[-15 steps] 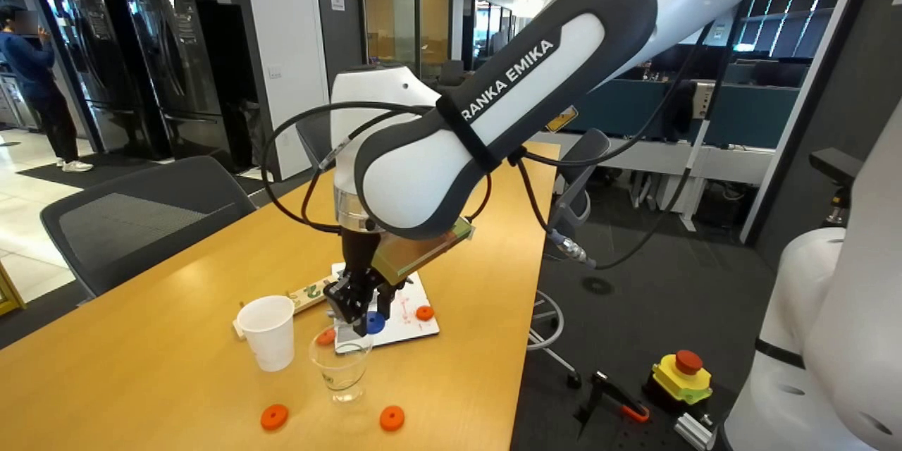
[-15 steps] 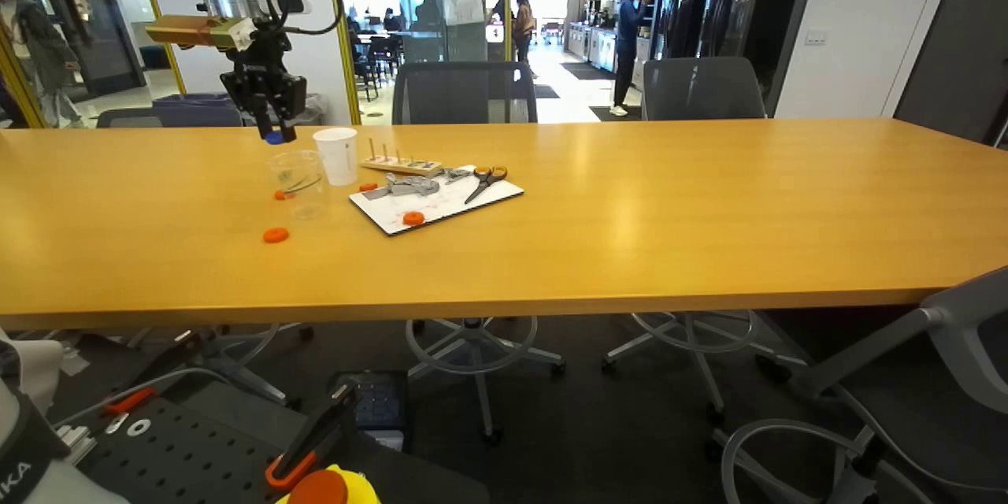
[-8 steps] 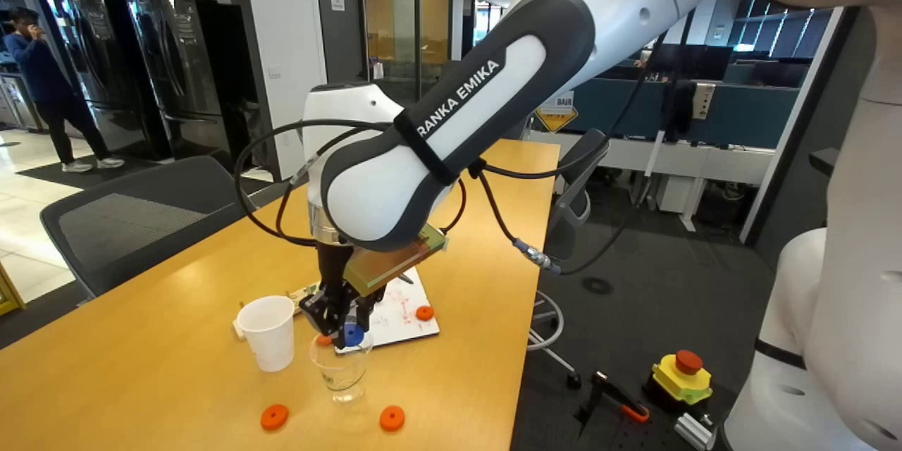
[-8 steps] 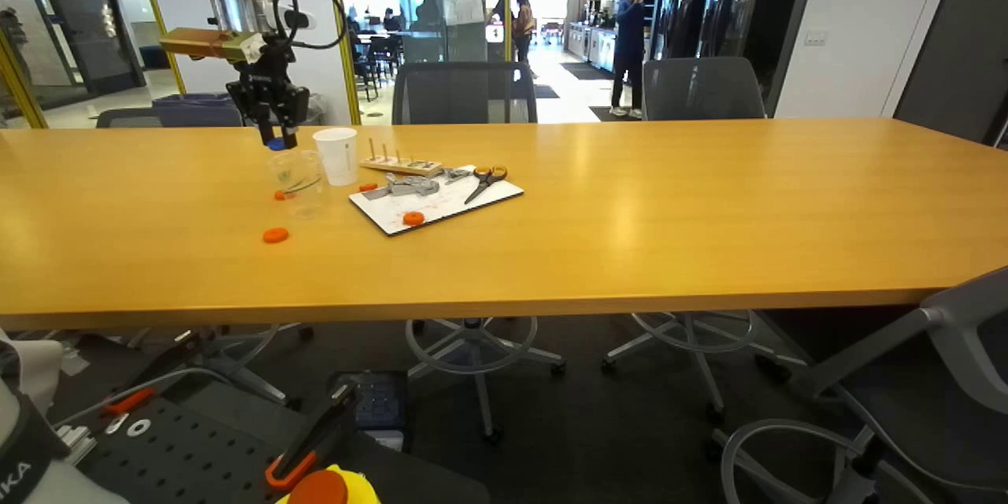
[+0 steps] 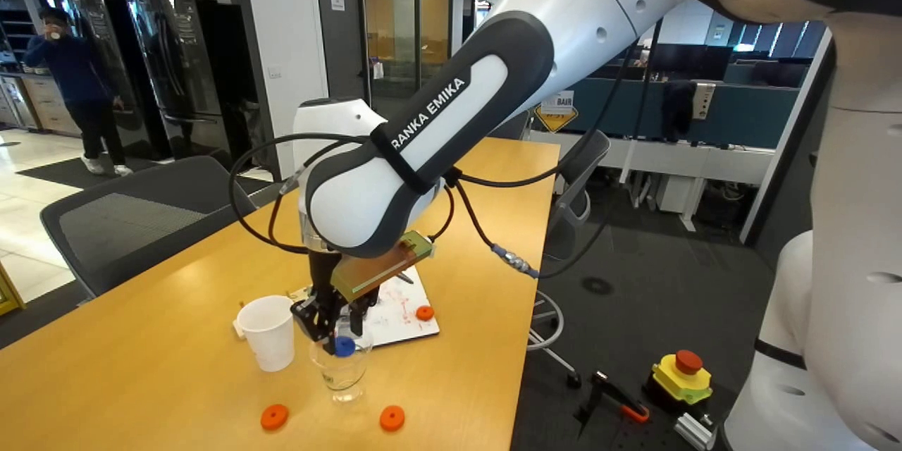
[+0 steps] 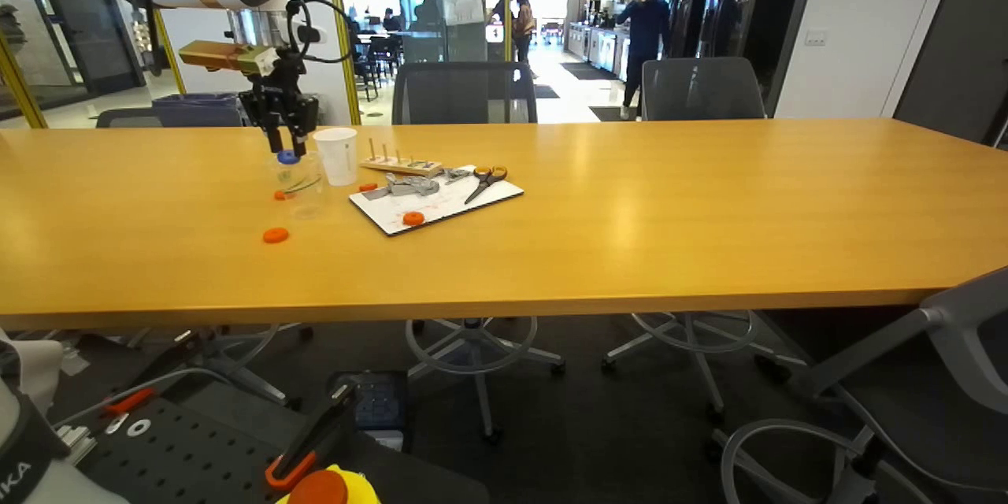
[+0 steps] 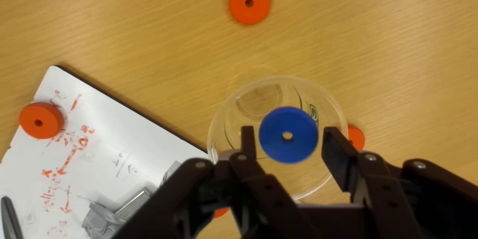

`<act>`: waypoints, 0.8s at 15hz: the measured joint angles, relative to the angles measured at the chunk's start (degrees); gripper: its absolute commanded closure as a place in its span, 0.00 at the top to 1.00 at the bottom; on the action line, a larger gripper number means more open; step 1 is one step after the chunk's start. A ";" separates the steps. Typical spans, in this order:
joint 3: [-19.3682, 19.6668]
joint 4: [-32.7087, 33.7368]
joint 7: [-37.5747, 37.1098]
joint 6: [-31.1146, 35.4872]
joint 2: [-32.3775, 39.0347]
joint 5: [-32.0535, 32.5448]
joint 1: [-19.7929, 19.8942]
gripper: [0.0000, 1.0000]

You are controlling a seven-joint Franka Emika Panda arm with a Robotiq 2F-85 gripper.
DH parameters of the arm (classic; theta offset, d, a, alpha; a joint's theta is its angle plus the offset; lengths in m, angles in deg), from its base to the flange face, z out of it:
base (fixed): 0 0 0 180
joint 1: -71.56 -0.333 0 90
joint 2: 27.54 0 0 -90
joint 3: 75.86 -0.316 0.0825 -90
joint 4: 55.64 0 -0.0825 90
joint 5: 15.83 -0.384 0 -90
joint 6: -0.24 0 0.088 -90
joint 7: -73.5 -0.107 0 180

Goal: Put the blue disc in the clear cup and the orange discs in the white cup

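Arm (image 5: 458, 99): bent down over the clear cup (image 5: 342, 373)
Gripper (image 7: 289, 138): pointing downward, parted — slim gaps either side of the blue disc (image 7: 288, 147)
Blue disc: at the clear cup's mouth

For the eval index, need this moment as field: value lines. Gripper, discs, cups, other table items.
gripper: open, over the clear cup
blue disc: between the jaws, gap on each side, at the cup's mouth; how deep, cannot tell
clear cup: upright on the table
white cup: upright beside the clear cup; inside bottom hidden
orange discs: four, all outside the cups; one on the whiteboard, one by its edge, two near the clear cup
other: scissors, peg rack
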 measured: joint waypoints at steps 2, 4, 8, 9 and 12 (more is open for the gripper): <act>0.65 0.11 -0.34 -0.01 0.09 0.02 -0.02 0.98; 1.69 0.13 -0.78 -0.02 -0.03 0.11 0.00 1.00; 4.62 0.07 -1.28 -0.11 -1.18 0.16 0.50 1.00; 5.47 -0.02 -1.34 -0.14 -1.62 0.16 0.91 1.00; 7.97 -0.59 -1.98 -0.16 -2.55 1.23 2.62 1.00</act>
